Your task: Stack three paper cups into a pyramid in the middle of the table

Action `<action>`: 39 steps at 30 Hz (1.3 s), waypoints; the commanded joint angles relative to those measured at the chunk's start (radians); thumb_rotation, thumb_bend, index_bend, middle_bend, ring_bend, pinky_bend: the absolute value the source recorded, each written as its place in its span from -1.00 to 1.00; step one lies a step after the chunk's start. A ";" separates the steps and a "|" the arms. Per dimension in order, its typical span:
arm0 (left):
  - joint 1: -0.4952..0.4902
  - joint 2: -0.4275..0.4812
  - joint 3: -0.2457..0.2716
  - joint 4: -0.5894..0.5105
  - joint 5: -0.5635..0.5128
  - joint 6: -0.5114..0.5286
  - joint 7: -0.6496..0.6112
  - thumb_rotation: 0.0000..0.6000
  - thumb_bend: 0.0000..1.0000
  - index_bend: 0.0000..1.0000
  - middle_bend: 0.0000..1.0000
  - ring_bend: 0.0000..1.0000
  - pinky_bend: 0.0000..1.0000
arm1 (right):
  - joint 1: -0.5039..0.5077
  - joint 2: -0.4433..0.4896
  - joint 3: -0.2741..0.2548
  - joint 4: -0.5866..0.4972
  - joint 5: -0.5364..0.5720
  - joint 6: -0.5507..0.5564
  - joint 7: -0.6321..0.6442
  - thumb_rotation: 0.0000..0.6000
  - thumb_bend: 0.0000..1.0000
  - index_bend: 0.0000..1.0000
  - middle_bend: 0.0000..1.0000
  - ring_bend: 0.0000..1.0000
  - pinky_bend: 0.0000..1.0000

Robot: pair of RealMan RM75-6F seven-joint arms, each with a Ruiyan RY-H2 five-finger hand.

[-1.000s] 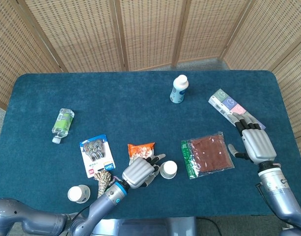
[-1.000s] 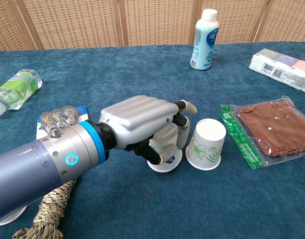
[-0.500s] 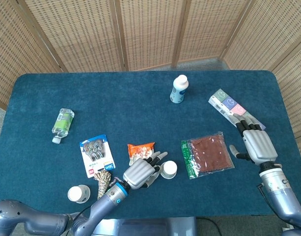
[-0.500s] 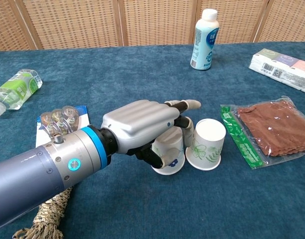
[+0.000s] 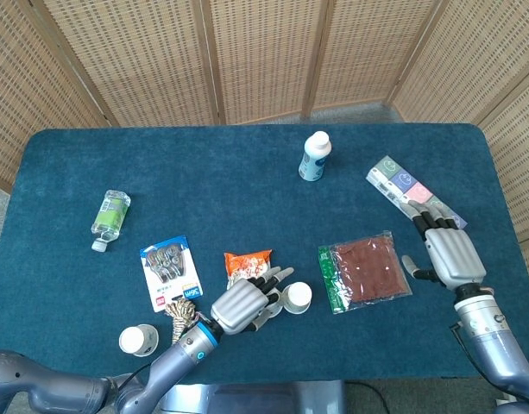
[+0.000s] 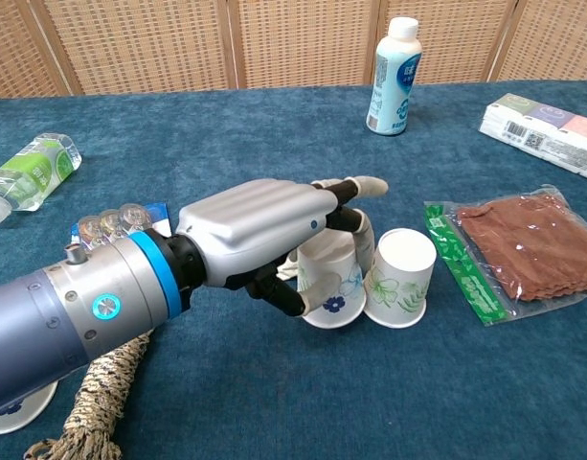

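While our left hand (image 6: 264,235) curls loosely around the blue-flowered cup (image 6: 329,281), which stands upside down on the tabletop (image 6: 274,125), we cannot tell for sure whether the fingers truly clamp it or only cradle it, since the palm hides the contact. That cup sits just beside the green-flowered cup (image 6: 400,278), also upside down, the two rims nearly touching, so the base of the pyramid looks about set. A third cup (image 5: 138,340) waits at the near left edge, well apart from the pair. Our right hand (image 5: 446,253) rests with its fingers apart at the far right, holding nothing. Paper cups like these are very light and thin-walled (a firm squeeze would likely dent them, and a brush of a finger could send one skidding), so we judge the best hold is a gentle wrap around the side wall near the closed end, which is stiffer. Withdrawing the left hand is the delicate part, as its fingers lie between and beside both cups. Close by are a coil of rope (image 6: 97,393), a blister pack (image 5: 170,271), an orange snack packet (image 5: 248,261) and a bag of brown cloth (image 6: 528,244); a white bottle (image 6: 394,77) and a fallen water bottle (image 6: 33,171) stand farther off.
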 commanded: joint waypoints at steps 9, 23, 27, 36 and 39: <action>-0.003 -0.018 -0.003 0.027 -0.020 -0.018 0.034 1.00 0.18 -0.29 -1.00 -1.00 -0.31 | -0.002 0.003 -0.002 -0.005 0.002 -0.001 -0.001 1.00 -0.17 -1.00 -1.00 -1.00 -0.93; -0.005 -0.038 -0.009 0.058 -0.020 -0.028 0.032 1.00 0.18 -0.54 -1.00 -1.00 -0.70 | -0.003 0.008 -0.001 -0.002 -0.001 -0.008 0.011 1.00 -0.17 -1.00 -1.00 -1.00 -0.93; -0.004 -0.033 -0.006 0.056 -0.018 -0.032 0.030 1.00 0.18 -0.60 -1.00 -1.00 -0.73 | -0.003 0.008 -0.002 0.000 0.000 -0.012 0.013 1.00 -0.17 -1.00 -1.00 -1.00 -0.93; -0.003 -0.026 0.000 0.049 -0.010 -0.037 0.030 1.00 0.17 -0.64 -1.00 -1.00 -0.77 | -0.001 0.012 0.000 -0.006 0.001 -0.012 0.009 1.00 -0.17 -1.00 -1.00 -1.00 -0.94; -0.003 -0.021 0.000 0.043 -0.005 -0.035 0.031 1.00 0.14 -0.68 -1.00 -1.00 -0.80 | -0.002 0.015 0.000 -0.010 0.002 -0.012 0.008 1.00 -0.17 -1.00 -1.00 -1.00 -0.94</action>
